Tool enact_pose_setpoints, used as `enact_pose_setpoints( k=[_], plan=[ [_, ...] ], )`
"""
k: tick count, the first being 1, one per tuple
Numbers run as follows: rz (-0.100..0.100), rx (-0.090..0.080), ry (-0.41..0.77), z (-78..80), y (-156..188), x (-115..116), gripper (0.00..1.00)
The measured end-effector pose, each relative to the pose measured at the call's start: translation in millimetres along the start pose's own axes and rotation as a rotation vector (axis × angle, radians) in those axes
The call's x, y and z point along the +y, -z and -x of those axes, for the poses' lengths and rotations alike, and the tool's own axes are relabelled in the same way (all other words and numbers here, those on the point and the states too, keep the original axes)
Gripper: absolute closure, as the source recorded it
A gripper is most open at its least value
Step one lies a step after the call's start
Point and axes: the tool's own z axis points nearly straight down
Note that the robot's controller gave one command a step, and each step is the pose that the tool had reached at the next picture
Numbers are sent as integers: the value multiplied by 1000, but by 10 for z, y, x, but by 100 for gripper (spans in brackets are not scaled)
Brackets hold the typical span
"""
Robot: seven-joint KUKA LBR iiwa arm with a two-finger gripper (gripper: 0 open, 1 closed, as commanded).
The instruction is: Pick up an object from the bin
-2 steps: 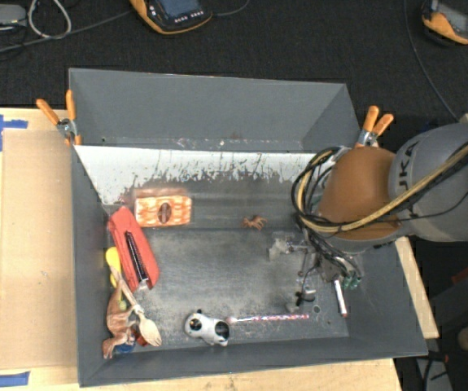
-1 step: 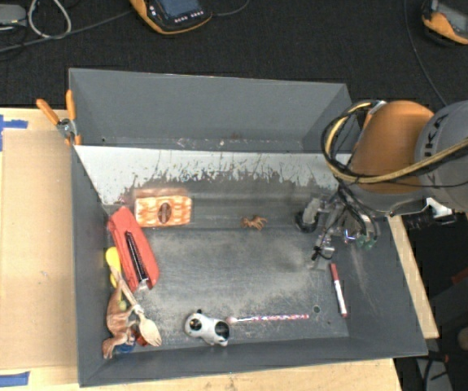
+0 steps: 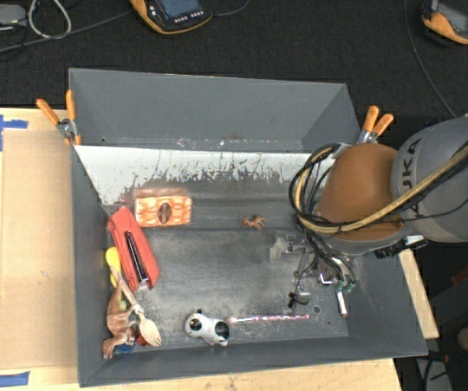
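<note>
Nearest, at the lower edge of the bin [image 3: 209,116], a black-and-white toy animal [image 3: 205,327] lies beside a thin red-and-white striped stick [image 3: 270,318] running right from it, with a heap around a pale spoon [image 3: 146,328] in the lower left corner. Just above the stick's right end, at lower right, the gripper [image 3: 300,293] hangs low; whether its claw is spread or pressed together cannot be told. Farther up lie a red stapler [image 3: 133,249] at left, an orange block [image 3: 163,210] above it and a brown scrap [image 3: 255,221] near centre.
</note>
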Motion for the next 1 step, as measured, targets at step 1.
enact_pose_setpoints(
  k=[1],
  plan=[
    [-9,-20,-61,-52,-282,333,0]
  ],
)
